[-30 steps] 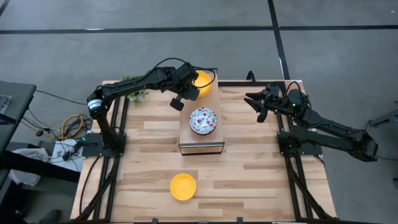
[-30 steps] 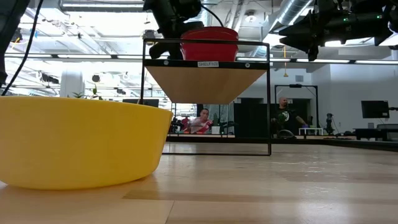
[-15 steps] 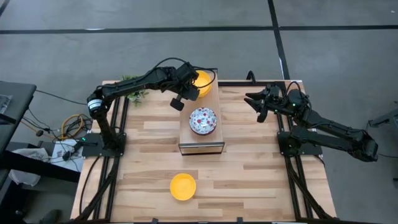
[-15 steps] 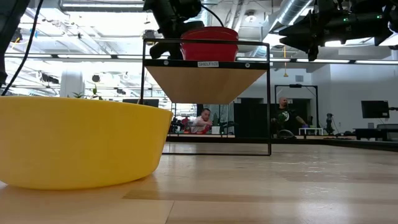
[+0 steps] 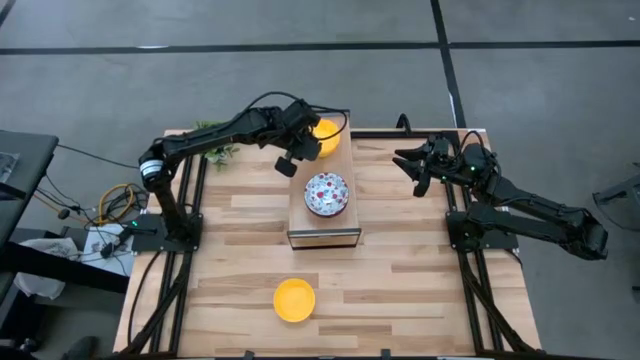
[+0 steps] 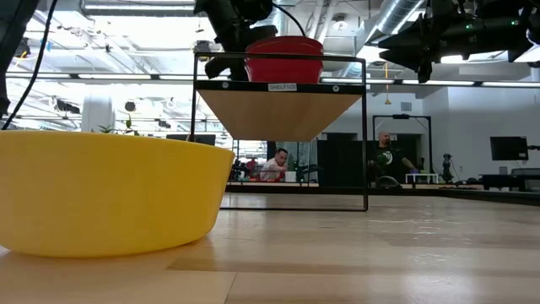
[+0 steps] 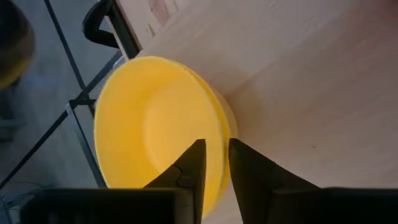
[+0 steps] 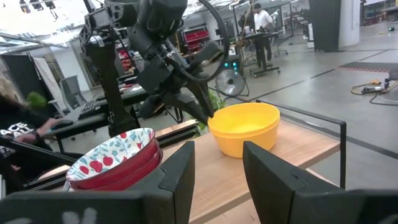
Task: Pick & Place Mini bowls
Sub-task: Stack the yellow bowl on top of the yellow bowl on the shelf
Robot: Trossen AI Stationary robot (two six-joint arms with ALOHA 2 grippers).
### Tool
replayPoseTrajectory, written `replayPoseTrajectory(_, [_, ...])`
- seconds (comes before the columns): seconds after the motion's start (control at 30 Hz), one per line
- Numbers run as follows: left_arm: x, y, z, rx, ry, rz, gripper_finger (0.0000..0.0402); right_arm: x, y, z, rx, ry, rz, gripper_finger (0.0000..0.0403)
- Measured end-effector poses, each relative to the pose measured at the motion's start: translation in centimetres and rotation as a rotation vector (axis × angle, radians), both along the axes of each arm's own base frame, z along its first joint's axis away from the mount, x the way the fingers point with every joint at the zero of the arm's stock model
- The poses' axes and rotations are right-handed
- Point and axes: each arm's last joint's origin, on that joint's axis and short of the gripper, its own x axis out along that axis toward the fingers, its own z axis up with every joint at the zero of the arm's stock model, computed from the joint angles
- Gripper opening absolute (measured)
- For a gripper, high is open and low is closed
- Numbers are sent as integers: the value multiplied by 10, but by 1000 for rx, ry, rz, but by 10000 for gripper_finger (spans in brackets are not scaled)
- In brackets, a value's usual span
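Observation:
A raised wooden shelf stands mid-table. At its far end sits a yellow bowl, which in the left wrist view seems nested in a second one. My left gripper is opening at its rim. A floral stack of white, red and blue bowls rests nearer on the shelf and shows beside the yellow one in the right wrist view. Another yellow bowl stands on the table near the front edge. My right gripper hovers open to the right of the shelf, touching nothing. My left gripper is at the yellow bowl's rim, on the side toward the table's left. One finger is inside the bowl and the other outside. It comes slanting down from the left. The bowl stands upright on the shelf top.
A small green plant stands at the table's far left corner, under the left arm. The shelf's black metal frame rises above the table. People sit and stand in the room beyond the table. Bare wood lies on either side of the near yellow bowl.

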Motion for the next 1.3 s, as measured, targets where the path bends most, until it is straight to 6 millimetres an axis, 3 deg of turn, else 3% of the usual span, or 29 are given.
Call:
replayPoseTrajectory(0.4, [-17, -9, 32, 16, -120, 56, 86, 0, 0, 0, -1, -2, 0, 124])
replayPoseTrajectory(0.63, [-41, -38, 66, -275, -376, 389, 86, 0, 0, 0, -1, -2, 0, 124])
replayPoseTrajectory(0.8, [-74, -71, 73, -467, -434, 449, 86, 0, 0, 0, -1, -2, 0, 124])
replayPoseTrajectory(1.07, [-121, -124, 59, -669, -426, 487, 86, 0, 0, 0, -1, -1, -4, 124])
replayPoseTrajectory(1.3, [-136, -171, 30, -781, -317, 440, 86, 0, 0, 0, -1, 0, -3, 124])
